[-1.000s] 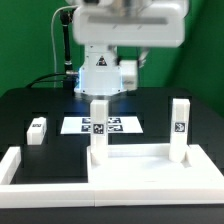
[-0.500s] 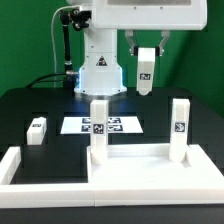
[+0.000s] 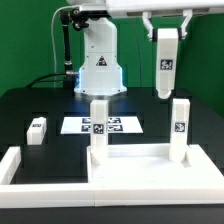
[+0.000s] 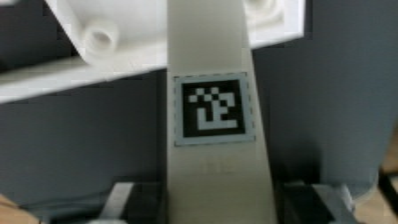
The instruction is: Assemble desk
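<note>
My gripper [image 3: 166, 28] is at the top of the exterior view, shut on a white leg block [image 3: 165, 63] that hangs upright in the air with its tag showing. In the wrist view the same leg [image 4: 214, 110] runs between the two fingers [image 4: 125, 200], with part of a white piece [image 4: 107, 40] with a round hole beyond it. The tabletop panel [image 3: 140, 176] lies at the front. Two legs stand upright on it, one toward the left [image 3: 99, 128] and one toward the right [image 3: 179, 128]. The held leg hangs above and in front of the right one. A fourth leg [image 3: 38, 130] lies loose on the black table.
The marker board [image 3: 112, 125] lies flat behind the tabletop panel. A long low white border wall [image 3: 22, 165] runs along the front left. The robot base [image 3: 98, 70] stands at the back, with cables at the exterior view's left.
The gripper carrying the leg block has moved toward the exterior view's right and nearer the camera, now above the right standing leg. The other parts have not moved.
</note>
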`<action>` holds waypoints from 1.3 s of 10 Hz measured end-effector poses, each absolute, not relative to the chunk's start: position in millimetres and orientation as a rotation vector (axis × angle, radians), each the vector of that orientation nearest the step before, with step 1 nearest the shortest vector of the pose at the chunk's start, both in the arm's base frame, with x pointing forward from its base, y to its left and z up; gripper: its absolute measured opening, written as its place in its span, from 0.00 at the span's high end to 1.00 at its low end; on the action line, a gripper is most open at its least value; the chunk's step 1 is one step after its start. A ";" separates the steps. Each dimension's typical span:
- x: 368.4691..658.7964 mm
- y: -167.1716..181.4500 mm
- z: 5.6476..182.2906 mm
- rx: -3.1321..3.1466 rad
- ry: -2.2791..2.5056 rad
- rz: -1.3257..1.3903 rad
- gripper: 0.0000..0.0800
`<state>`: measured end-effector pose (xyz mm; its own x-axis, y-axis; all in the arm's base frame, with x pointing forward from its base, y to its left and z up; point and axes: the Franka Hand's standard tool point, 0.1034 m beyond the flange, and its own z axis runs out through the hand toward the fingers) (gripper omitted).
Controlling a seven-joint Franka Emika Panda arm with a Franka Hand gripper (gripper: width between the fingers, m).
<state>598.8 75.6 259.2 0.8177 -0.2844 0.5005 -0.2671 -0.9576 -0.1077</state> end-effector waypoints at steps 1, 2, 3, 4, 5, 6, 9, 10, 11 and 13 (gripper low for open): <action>596.1 81.6 255.7 -2.928 0.438 -0.871 0.64; 596.2 91.8 253.6 -2.858 0.463 -0.930 0.64; 596.3 103.8 251.3 -2.799 0.461 -0.963 0.64; 597.2 105.2 248.7 -2.804 0.450 -0.962 0.64; 599.8 103.8 249.8 -2.802 0.453 -0.959 0.64; 600.8 104.4 242.4 -2.815 0.435 -0.954 0.64; 610.3 87.7 212.2 -2.906 0.257 -1.002 0.64; 609.3 94.8 205.4 -2.912 0.231 -1.008 0.64; 609.8 94.5 205.5 -2.918 0.221 -1.009 0.64; 610.5 92.2 205.7 -2.924 0.211 -1.013 0.64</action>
<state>610.5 92.2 205.7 0.7775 -0.1411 0.6129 -0.1152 -0.9900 -0.0819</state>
